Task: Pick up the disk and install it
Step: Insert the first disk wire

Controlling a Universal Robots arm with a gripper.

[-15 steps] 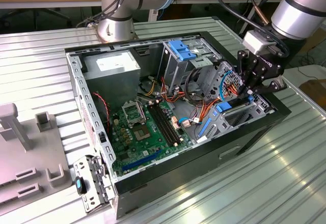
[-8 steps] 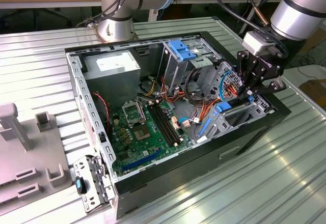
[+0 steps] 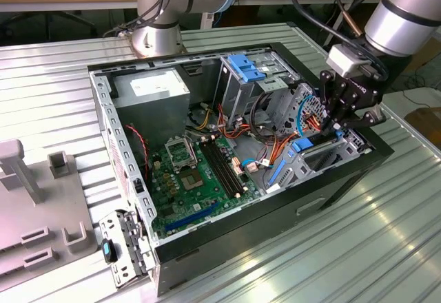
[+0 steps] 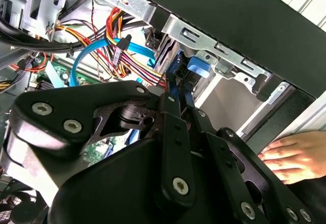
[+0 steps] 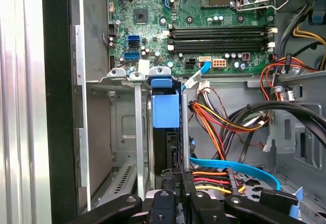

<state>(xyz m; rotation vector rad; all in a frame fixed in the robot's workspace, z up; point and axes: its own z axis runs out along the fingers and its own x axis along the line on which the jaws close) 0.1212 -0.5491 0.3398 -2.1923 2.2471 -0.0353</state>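
First wrist view: the disk (image 5: 166, 127) stands on edge in a metal bay slot of the open computer case (image 5: 56, 107), its blue carrier end facing up.

The gripper (image 5: 174, 180) sits at the near end of the disk, its black fingers (image 5: 186, 179) close together on either side of the drive's edge and seemingly clamped on it. In the second wrist view the finger tips reach to the blue carrier piece (image 4: 196, 66) under the bay's metal rail, and a person's hand (image 4: 298, 155) rests outside the case wall. In the exterior view the gripper (image 3: 335, 125) hangs over the drive bay at the case's corner toward the exterior view's right, with the motherboard (image 3: 196, 179), bundled cables (image 3: 279, 134) and a tall cage with a blue latch (image 3: 244, 67) beside it, all on a ribbed metal bench (image 3: 289, 255).
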